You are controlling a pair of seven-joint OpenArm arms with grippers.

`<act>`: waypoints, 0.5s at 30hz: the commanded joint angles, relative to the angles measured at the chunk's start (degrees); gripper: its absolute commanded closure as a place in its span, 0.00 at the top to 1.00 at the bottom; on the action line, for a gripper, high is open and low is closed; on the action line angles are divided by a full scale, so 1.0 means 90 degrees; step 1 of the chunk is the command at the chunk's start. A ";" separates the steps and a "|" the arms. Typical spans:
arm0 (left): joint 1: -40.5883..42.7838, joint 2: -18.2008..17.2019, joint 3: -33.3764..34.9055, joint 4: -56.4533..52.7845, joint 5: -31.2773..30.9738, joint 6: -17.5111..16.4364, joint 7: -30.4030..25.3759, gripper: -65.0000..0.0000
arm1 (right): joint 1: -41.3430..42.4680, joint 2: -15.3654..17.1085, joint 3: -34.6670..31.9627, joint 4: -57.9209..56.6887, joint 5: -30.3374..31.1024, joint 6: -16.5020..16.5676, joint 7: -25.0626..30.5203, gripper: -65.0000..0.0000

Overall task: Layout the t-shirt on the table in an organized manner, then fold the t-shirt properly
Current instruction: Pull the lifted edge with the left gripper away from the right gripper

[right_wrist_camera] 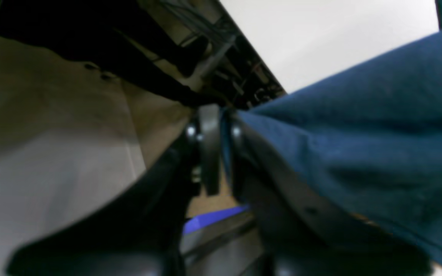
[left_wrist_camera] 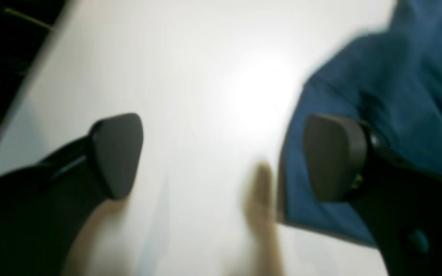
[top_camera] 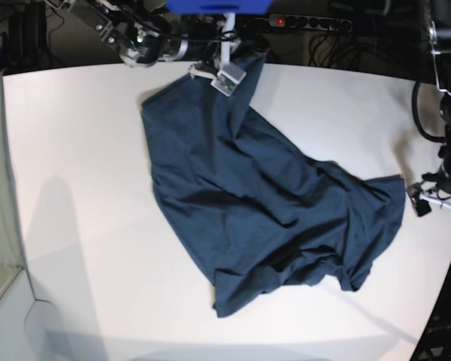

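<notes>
Pinching the t-shirt [right_wrist_camera: 359, 126] edge — right gripper [right_wrist_camera: 221, 153]; left gripper [left_wrist_camera: 221, 157] spread wide, empty — bare table [left_wrist_camera: 190, 96].

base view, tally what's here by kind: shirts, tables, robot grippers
t-shirt, dark navy, crumpled: 1
table, white: 1
grippers: 2, the right gripper at the shirt's far edge, the left gripper beside its near corner
total: 4

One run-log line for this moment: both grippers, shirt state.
left gripper: open, empty, beside shirt edge | right gripper: pinching t-shirt at far table edge | shirt: crumpled, unfolded
</notes>
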 commanded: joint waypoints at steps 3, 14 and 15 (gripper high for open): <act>-0.0148 -0.0120 -0.0502 0.0329 -0.0033 -0.0009 0.0195 1.00 | -0.0055 0.0012 0.0003 0.0104 0.0118 0.0070 0.0108 0.26; 0.0106 0.0965 -0.0589 0.1921 0.0074 0.0001 0.0869 1.00 | -0.0221 0.0530 0.0276 0.1129 0.0128 0.0070 0.0118 0.60; 0.0116 0.1033 -0.0589 0.1775 0.0201 0.0001 0.0869 1.00 | -0.0260 0.0598 0.0403 0.1217 0.0128 0.0070 0.0118 0.60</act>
